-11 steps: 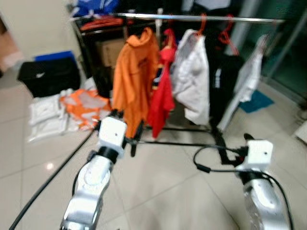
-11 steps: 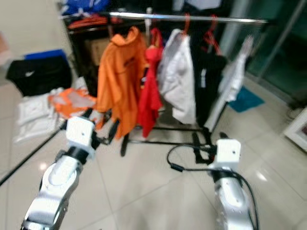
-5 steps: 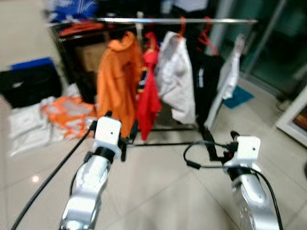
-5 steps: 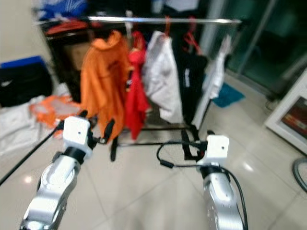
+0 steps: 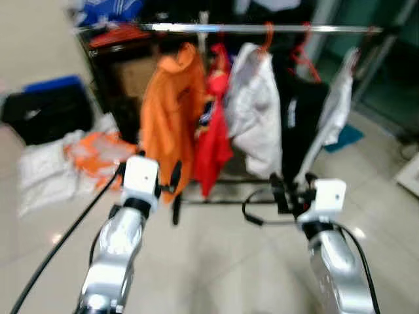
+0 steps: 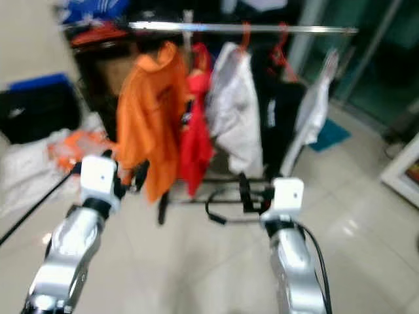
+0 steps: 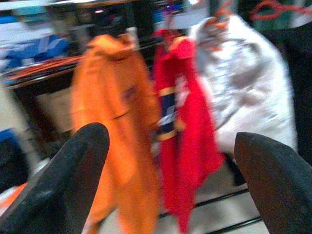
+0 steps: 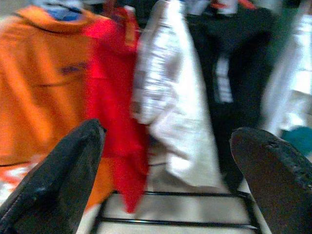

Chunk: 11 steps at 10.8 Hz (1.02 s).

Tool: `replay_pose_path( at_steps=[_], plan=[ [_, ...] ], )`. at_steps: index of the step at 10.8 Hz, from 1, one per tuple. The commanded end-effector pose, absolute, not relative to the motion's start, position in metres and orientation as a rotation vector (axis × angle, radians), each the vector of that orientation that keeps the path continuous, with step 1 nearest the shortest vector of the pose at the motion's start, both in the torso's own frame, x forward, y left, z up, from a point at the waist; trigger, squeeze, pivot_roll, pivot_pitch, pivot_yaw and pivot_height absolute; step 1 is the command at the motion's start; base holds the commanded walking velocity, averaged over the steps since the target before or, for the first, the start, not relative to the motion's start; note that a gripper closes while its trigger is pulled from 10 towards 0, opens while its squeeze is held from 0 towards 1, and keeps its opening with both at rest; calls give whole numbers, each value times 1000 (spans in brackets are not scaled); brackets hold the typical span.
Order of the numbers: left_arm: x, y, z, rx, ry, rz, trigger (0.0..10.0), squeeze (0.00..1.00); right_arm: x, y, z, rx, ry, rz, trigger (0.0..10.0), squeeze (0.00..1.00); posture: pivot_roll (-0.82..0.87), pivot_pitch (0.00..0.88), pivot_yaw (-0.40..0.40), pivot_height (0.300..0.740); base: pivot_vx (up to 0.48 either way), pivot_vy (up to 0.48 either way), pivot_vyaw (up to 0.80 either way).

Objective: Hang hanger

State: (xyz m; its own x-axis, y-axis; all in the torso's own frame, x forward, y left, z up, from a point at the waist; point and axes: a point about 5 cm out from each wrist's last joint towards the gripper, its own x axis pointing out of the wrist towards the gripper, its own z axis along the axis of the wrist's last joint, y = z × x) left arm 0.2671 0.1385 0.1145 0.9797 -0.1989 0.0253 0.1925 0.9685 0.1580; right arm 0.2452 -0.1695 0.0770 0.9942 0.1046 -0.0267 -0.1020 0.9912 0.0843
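My left gripper is spread wide and empty, raised toward the orange hoodie. The whole view has swung and blurred since a moment ago, so I judge I am walking toward the rail. Red hangers sit on that rail, right of center. My right gripper is also wide, empty, carrying no hanger.
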Motion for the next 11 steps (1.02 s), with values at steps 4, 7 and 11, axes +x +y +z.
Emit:
replay_pose_path(
  at_steps=[4, 7, 11],
  plan=[
    [269, 125, 117, 141, -53, -236, 10000, 0, 244, -181, 72, 58, 63, 66, 10000, 78, -4, 0, 12, 740, 480, 0, 0],
    [271, 125, 119, 144, -61, -234, 10000, 0, 245, -180, 71, 59, 66, 70, 10000, 78, -1, 0, 12, 740, 480, 0, 0],
    [271, 124, 120, 149, -71, -237, 10000, 0, 247, -178, 70, 60, 70, 75, 10000, 75, 3, 0, 11, 740, 480, 0, 0]
  ],
)
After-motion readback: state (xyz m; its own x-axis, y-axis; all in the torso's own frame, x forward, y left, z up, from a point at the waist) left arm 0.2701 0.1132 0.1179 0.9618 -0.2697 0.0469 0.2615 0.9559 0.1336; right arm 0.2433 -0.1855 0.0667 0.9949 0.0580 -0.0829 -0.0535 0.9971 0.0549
